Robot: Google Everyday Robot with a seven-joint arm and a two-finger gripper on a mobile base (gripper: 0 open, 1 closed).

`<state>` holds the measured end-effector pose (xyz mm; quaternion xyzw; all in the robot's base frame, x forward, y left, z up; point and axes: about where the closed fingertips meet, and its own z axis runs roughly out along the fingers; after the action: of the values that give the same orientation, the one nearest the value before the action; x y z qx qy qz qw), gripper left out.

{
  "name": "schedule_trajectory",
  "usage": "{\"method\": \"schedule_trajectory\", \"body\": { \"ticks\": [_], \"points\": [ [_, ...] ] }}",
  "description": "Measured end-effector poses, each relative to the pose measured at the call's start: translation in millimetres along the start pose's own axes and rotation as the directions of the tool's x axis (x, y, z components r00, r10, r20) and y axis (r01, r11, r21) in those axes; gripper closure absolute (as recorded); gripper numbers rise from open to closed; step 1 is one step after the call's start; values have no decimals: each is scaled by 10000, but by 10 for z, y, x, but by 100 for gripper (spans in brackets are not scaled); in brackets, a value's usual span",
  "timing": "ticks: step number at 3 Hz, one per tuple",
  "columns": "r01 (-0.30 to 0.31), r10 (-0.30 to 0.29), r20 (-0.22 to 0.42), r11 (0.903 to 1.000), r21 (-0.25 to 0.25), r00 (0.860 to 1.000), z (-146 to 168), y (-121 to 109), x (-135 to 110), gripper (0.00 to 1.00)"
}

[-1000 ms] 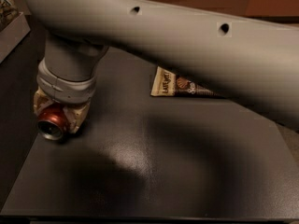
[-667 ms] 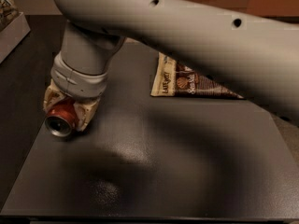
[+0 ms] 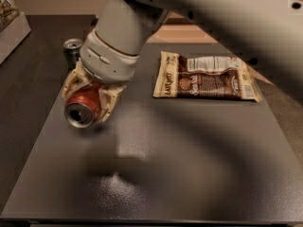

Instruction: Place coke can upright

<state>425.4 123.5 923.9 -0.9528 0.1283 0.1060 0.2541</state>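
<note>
The red coke can [image 3: 83, 106] is held on its side in my gripper [image 3: 90, 100], its silver top facing the camera and slightly down. The cream fingers [image 3: 110, 98] close on both sides of the can. The can hangs just above the dark table [image 3: 189, 164], at its left side. The grey arm reaches in from the upper right and hides the rear of the can.
A dark green can [image 3: 72, 51] stands upright behind the gripper at the left. A brown and white snack bag [image 3: 204, 76] lies flat at the right. A white box edge [image 3: 12, 30] shows at the far left.
The arm has risen and swung back, uncovering the green can and the whole snack bag. The coke can stays in the gripper and has tilted its top more toward the camera.
</note>
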Motion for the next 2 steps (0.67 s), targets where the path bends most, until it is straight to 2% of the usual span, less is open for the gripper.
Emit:
{"method": "schedule_trajectory", "body": {
  "ticks": [1, 2],
  "points": [
    [1, -1, 0, 10000, 0, 10000, 0, 0, -1, 100],
    [-1014, 1015, 343, 9948, -49, 9942, -20, 39, 50, 100]
  ]
}}
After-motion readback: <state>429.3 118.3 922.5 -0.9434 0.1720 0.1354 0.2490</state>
